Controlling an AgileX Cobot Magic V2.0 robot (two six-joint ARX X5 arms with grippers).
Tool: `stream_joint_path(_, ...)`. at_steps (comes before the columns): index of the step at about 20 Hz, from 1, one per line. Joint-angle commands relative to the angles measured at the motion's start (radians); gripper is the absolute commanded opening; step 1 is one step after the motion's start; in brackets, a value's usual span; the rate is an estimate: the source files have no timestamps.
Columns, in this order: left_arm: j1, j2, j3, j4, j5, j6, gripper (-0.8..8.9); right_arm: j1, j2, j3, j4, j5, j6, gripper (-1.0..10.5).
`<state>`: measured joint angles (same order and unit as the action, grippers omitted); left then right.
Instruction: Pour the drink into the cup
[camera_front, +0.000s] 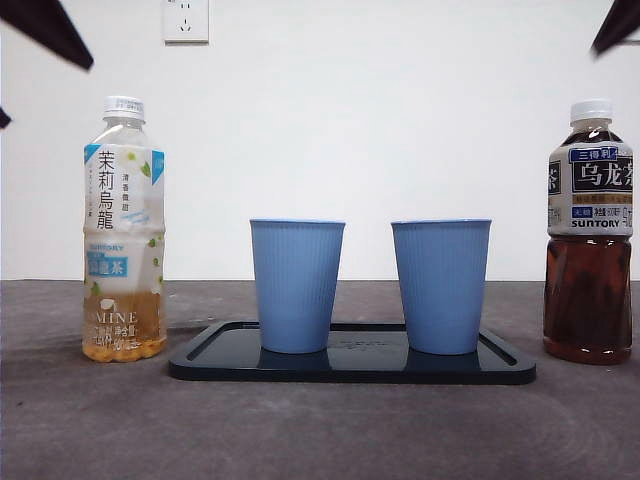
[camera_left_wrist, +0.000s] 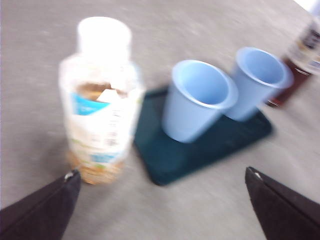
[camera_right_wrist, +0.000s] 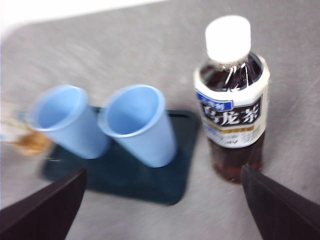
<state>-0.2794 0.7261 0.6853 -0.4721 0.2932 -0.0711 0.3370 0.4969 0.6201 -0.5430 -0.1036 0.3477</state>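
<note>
Two capped tea bottles (camera_front: 124, 230) (camera_front: 589, 232) flank two blue cups (camera_front: 296, 284) (camera_front: 441, 285)

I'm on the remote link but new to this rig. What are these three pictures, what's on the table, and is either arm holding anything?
This is a two-armed table robot; each arm ends in a gripper with two black jaws.

The front picture looks level across the table from a low camera. The other two come from cameras on the wrists, looking down past each gripper's own jaws.

On the grey table lies a dark tray bearing two empty blue cups. A pale jasmine oolong bottle stands to one side and a dark oolong tea bottle to the other, both capped.

The left gripper hangs open above the pale bottle, the right gripper open above the dark one. Neither holds anything.
</note>
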Motion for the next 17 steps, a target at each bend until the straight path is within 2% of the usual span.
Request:
stream_joint_path(1, -0.01, 0.005, -0.073, 0.159, -0.019, -0.048, 4.9, 0.011, -0.074, 0.053, -0.106, -0.026, 0.047, 4.9)
stream_joint_path(6, -0.028, 0.043, -0.278, 0.458, -0.192, -0.096, 4.91, 0.011, -0.152, 0.121, -0.225, -0.093, 0.01, 4.9)
stream_joint_path(9, -0.03, 0.114, -0.357, 0.656, -0.196, -0.097, 4.91, 0.011, -0.153, 0.123, -0.221, -0.103, 0.002, 4.9)
stream_joint_path(17, -0.03, 0.435, -0.359, 1.038, -0.2, -0.065, 4.91, 0.011, -0.153, 0.122, -0.221, -0.071, -0.056, 4.9)
